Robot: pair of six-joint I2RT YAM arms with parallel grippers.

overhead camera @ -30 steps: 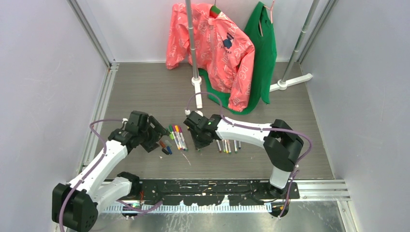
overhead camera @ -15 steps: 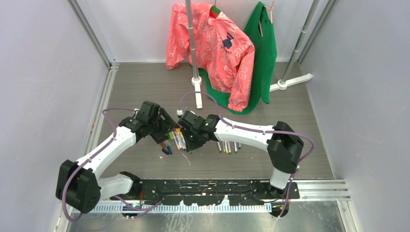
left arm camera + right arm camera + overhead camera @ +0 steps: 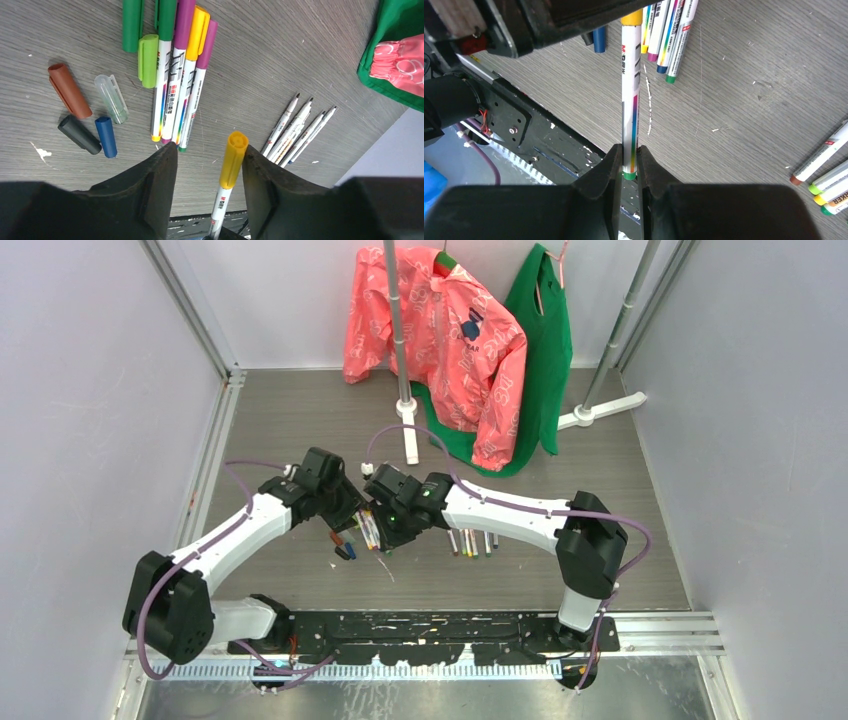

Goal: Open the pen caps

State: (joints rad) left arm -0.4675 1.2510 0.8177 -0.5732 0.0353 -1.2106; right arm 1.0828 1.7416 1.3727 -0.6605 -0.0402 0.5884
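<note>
A robot lab's test cell is shown. A grey table [image 3: 300,420] is closed in on three sides by plain pale walls [image 3: 80,390], which are framed by aluminium posts [image 3: 190,310]. Two arms, the left arm [image 3: 235,540] and the right arm [image 3: 500,512], are bolted to a black perforated plate [image 3: 430,625] at the near edge, beside a metal rail [image 3: 660,625]. Purple cables [image 3: 240,465] are looped along them. A pink jacket [image 3: 440,330] and a green garment [image 3: 545,340] are hung on a bare pole [image 3: 397,320] at the back, and pens [image 3: 471,542] are laid on the table.

Pink jacket [image 3: 450,350] beside green garment [image 3: 548,360] (grey pole [image 3: 397,330] in front).
</note>
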